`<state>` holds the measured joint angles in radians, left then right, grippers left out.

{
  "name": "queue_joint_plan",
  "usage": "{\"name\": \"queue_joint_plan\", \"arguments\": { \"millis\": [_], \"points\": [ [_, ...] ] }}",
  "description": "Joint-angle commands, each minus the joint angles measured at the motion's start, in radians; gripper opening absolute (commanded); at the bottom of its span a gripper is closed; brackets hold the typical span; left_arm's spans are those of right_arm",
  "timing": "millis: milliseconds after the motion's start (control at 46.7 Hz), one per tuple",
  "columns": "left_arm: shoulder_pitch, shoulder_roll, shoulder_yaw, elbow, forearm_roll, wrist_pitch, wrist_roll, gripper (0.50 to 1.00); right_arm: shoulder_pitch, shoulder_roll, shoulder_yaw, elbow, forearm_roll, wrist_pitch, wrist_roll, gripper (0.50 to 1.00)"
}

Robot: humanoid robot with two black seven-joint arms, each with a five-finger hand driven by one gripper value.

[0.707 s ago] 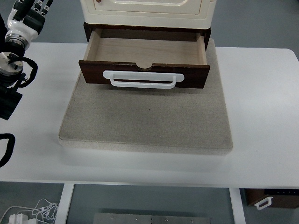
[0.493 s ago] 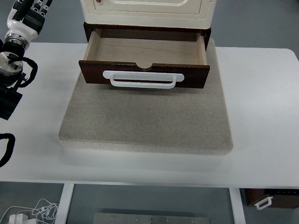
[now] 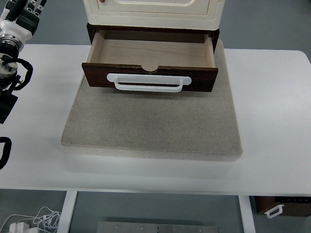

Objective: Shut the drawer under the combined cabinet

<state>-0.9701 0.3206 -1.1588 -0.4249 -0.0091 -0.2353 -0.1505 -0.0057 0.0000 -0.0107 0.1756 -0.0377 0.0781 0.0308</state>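
— Where is the dark brown wooden drawer [image 3: 150, 60] with the pale wood interior?

— It sits pulled out from under the cream-coloured cabinet [image 3: 151, 12], its front panel carrying a white bar handle [image 3: 145, 82]. The inside shows bare. Cabinet and drawer stand at the far part of a square grey stone-like slab [image 3: 153, 121], which lies on the white desk [image 3: 272, 111].

— And the left robot hand [image 3: 22, 10]?

— It shows at the upper left corner, well apart from the drawer, cut off by the picture's edge. Whether its fingers are spread or curled cannot be told. The black and silver left arm [image 3: 8, 63] runs down the left edge over the desk.

— The right one?

— No right arm or hand appears. Below the desk, white cables [image 3: 34, 221] lie on the floor at lower left, and a small dark box with a white handle [image 3: 282, 206] shows at lower right.
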Motion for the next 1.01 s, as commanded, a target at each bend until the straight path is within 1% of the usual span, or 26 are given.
{"name": "queue_joint_plan", "arguments": {
  "millis": [0,621,793,986],
  "points": [
    [-0.002,-0.002,0.001,-0.006,0.000,0.001,0.000,0.999,0.000,0.000,0.000,0.001,-0.001,0.000,0.000,0.952],
    [-0.004,-0.002,0.030,-0.005,0.000,0.001,0.002,0.999,0.000,0.000,0.000,0.001,0.001,0.000,0.000,0.952],
    [-0.029,0.002,0.031,-0.006,0.003,0.004,0.000,0.996,0.000,0.000,0.000,0.001,-0.001,0.000,0.000,0.952],
    [-0.087,0.064,0.031,-0.012,0.008,0.001,0.000,0.999,0.000,0.000,0.000,0.001,-0.001,0.000,0.000,0.952]
  ]
}}
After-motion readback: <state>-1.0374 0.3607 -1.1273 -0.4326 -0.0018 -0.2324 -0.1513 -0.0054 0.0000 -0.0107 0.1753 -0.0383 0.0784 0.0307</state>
